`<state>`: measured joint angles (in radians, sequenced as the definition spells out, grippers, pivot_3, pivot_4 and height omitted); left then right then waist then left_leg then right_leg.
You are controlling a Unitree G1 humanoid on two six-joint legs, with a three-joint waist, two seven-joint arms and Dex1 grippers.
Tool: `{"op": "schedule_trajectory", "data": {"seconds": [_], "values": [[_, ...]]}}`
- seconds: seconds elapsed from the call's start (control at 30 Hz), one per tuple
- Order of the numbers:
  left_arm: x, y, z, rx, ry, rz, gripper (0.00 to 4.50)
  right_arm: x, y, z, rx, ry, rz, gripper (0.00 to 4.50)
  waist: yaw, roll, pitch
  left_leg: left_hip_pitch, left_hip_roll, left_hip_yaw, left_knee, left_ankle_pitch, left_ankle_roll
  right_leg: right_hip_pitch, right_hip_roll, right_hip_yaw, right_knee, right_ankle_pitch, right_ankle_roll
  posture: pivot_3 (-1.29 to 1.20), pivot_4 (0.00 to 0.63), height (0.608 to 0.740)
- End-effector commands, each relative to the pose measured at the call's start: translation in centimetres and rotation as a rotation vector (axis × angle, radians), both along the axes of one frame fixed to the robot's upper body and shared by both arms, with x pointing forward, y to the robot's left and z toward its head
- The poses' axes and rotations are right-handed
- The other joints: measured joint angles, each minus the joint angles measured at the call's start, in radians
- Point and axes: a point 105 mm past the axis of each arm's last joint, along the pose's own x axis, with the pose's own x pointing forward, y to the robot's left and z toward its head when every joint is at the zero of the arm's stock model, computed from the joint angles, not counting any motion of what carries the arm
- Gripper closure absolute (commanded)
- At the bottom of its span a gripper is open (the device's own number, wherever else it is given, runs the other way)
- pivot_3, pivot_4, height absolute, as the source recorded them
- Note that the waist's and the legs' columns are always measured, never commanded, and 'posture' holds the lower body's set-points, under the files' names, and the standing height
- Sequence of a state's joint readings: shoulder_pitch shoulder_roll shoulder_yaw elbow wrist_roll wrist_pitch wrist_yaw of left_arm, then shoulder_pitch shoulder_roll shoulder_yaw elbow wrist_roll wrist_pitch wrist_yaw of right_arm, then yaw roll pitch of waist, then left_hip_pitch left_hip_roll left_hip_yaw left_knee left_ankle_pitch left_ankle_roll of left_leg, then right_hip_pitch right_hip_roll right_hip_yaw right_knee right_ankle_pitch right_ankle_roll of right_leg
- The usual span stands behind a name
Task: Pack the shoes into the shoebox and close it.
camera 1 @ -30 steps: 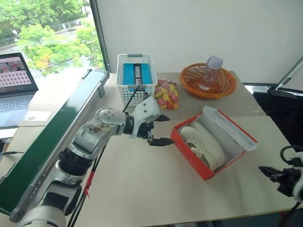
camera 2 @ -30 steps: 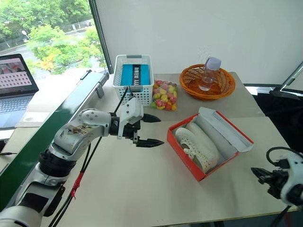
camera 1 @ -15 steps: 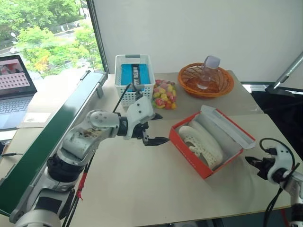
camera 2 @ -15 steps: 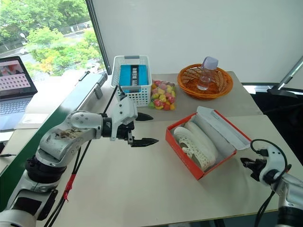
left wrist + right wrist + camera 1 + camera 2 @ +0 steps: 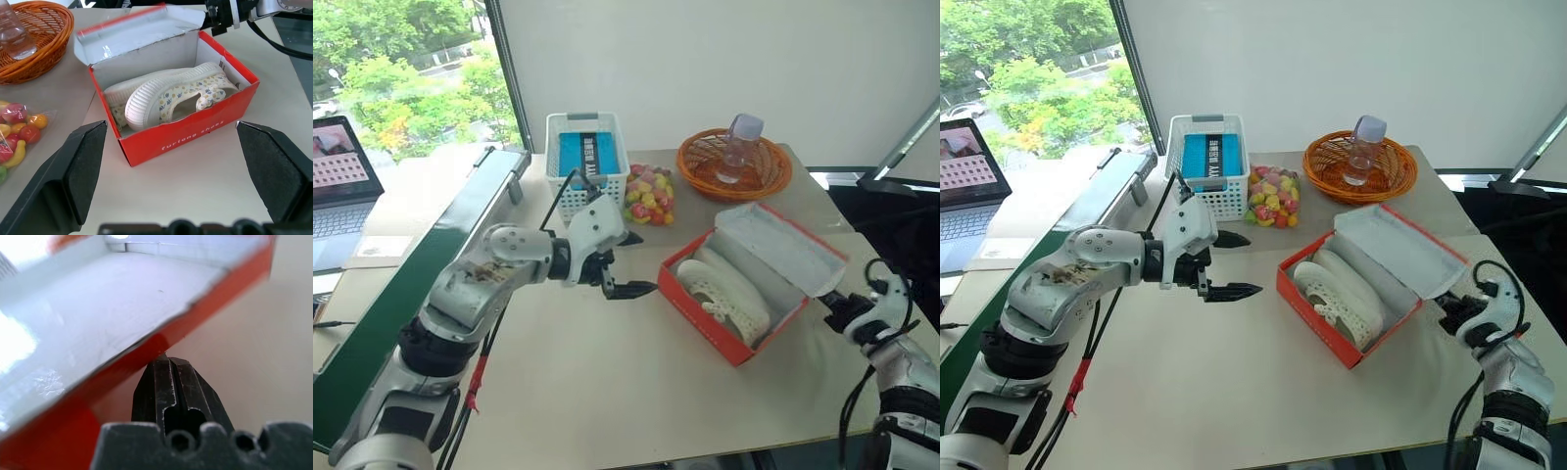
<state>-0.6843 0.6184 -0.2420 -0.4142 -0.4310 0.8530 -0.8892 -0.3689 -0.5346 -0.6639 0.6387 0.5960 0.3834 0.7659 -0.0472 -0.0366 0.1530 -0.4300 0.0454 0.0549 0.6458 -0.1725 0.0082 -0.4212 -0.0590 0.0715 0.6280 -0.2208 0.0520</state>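
The orange-red shoebox [image 5: 707,319] stands right of the table's middle, with both cream speckled shoes [image 5: 726,294] lying side by side inside it. Its hinged lid [image 5: 785,248] is tilted up off the table, grey-white inside showing. My right gripper [image 5: 832,303] is shut, and its tip touches the underside of the lid's red outer edge [image 5: 146,355]. My left gripper [image 5: 642,262] hovers open over the table, left of the box and pointing at it, with nothing between its fingers. In the left wrist view the shoes [image 5: 166,95] and box front [image 5: 186,139] lie straight ahead.
Behind the box stand a white mesh basket [image 5: 588,162], a bag of toy fruit [image 5: 648,196] and an orange wicker basket [image 5: 764,181] holding a clear bottle [image 5: 736,147]. A green beam [image 5: 421,284] runs along the table's left side, and a laptop [image 5: 342,186] sits beyond it.
My right gripper has come forward to the lid's outer edge, and the lid has lifted from lying flat open to tilted up. The left gripper stays open in much the same place.
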Motion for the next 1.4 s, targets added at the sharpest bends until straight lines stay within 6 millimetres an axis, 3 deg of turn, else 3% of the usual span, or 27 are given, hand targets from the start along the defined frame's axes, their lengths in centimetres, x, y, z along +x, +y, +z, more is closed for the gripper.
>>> {"op": "schedule_trajectory", "data": {"seconds": [0.03,0.2,0.43,0.6,0.83,1.03,1.2,1.4], "values": [[0.2,-0.2,1.3,0.001,-0.058,-0.020,0.00,-0.7,1.6,5.0,0.167,-0.220,0.114,4.44,0.002,0.000,0.000,0.000,0.000,0.000,0.000,0.000,0.000,0.000,0.000,0.000,0.000,0.000,0.000,0.00,0.150,0.740],[0.3,-0.5,1.3,0.005,-0.064,-0.032,0.00,-2.9,5.3,8.1,0.200,-0.284,0.334,4.44,0.007,0.001,0.001,-0.001,0.000,0.000,-0.001,0.000,0.000,-0.001,0.000,0.000,0.000,0.000,0.000,0.00,0.150,0.740],[0.5,-0.5,1.4,0.007,-0.072,-0.036,0.00,-5.9,11.2,8.5,0.040,-0.141,0.662,4.44,0.007,0.002,0.001,-0.001,0.001,0.000,-0.001,0.000,0.000,-0.001,0.000,-0.001,0.000,-0.003,-0.004,0.00,0.150,0.740],[0.7,-0.6,1.4,0.005,-0.073,-0.040,0.00,-3.7,14.4,8.3,-0.235,-0.007,0.747,4.44,0.001,0.001,0.001,0.000,0.001,0.001,0.000,0.000,0.000,-0.001,0.000,0.001,0.000,-0.003,-0.006,0.00,0.150,0.740],[0.8,-0.4,0.8,0.017,-0.068,-0.032,0.00,-0.3,16.3,7.7,-0.436,0.097,0.794,4.44,0.008,0.001,0.001,-0.001,0.000,0.001,0.000,0.000,0.000,-0.002,0.000,0.000,0.000,-0.003,-0.006,0.00,0.150,0.740],[0.5,-0.2,0.8,0.010,-0.072,-0.009,0.00,-0.1,16.3,3.6,-0.510,0.219,0.909,4.44,0.029,0.001,0.001,-0.006,0.000,0.000,-0.001,-0.001,0.000,-0.004,0.000,-0.001,-0.002,-0.001,-0.002,0.00,0.150,0.740],[0.5,0.2,0.5,0.017,-0.072,0.011,0.00,-2.7,15.0,-3.7,-0.590,0.412,1.025,4.44,0.036,-0.001,0.000,-0.004,0.000,-0.001,0.000,-0.001,0.001,-0.001,0.000,-0.003,-0.002,-0.002,0.000,0.00,0.150,0.740],[0.6,0.3,0.4,0.024,-0.072,0.019,0.00,-2.2,14.2,-6.7,-0.725,0.456,0.990,4.44,0.036,-0.014,-0.008,0.012,0.001,-0.001,0.000,-0.001,0.000,0.014,0.000,-0.003,-0.003,-0.007,-0.007,0.00,0.150,0.740]]}}
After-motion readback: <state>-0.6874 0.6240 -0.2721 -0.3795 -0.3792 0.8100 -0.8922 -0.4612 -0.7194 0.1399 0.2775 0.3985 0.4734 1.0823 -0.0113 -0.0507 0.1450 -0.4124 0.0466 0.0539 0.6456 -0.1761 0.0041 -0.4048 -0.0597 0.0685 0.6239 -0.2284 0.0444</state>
